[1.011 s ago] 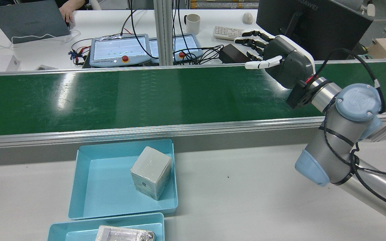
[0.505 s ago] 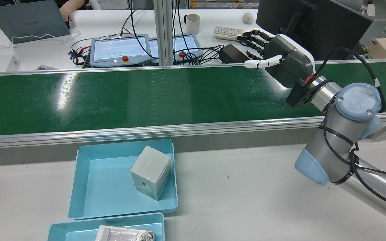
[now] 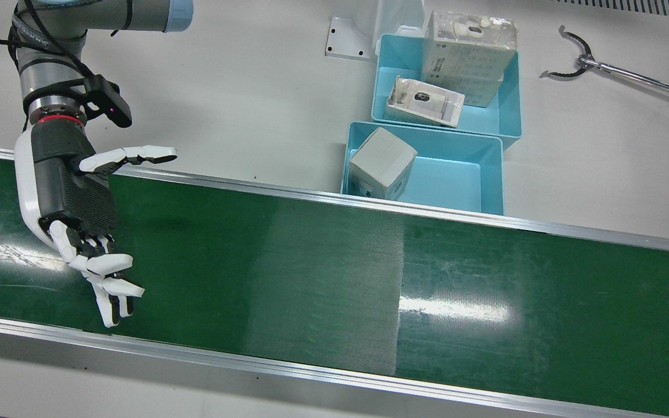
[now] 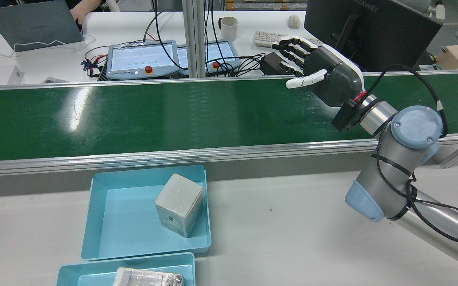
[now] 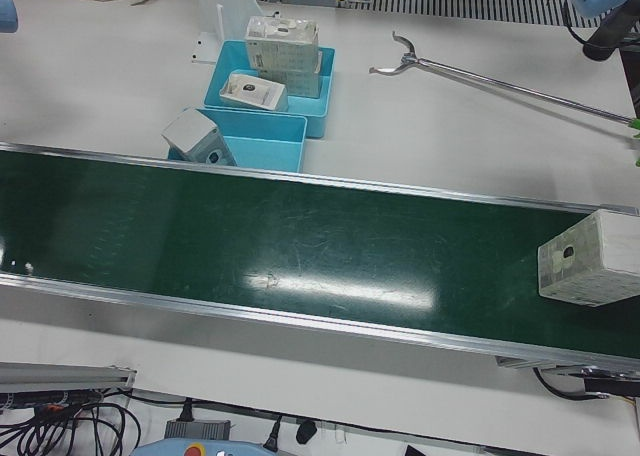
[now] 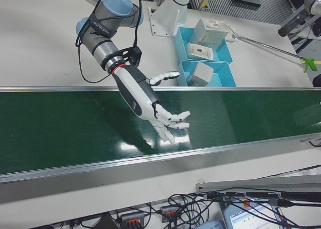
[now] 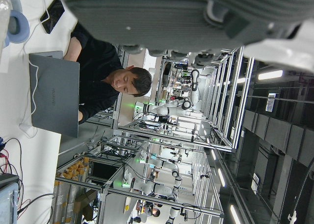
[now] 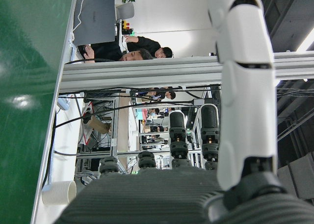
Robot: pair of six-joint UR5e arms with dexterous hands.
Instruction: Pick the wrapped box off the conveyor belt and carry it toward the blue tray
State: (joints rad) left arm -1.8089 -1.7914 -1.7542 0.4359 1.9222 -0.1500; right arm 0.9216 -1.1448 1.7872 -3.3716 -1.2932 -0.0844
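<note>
On the white worktop, a long metal grabber tool lies close beside the blue trays, claw end pointing inward. Across the far desk: a grey laptop with a person's hand just behind it, two teach pendants side by side with red stop buttons, and a tangle of black cables. A white mug stands near a keyboard and a mouse. A dark monitor fills the right corner.
</note>
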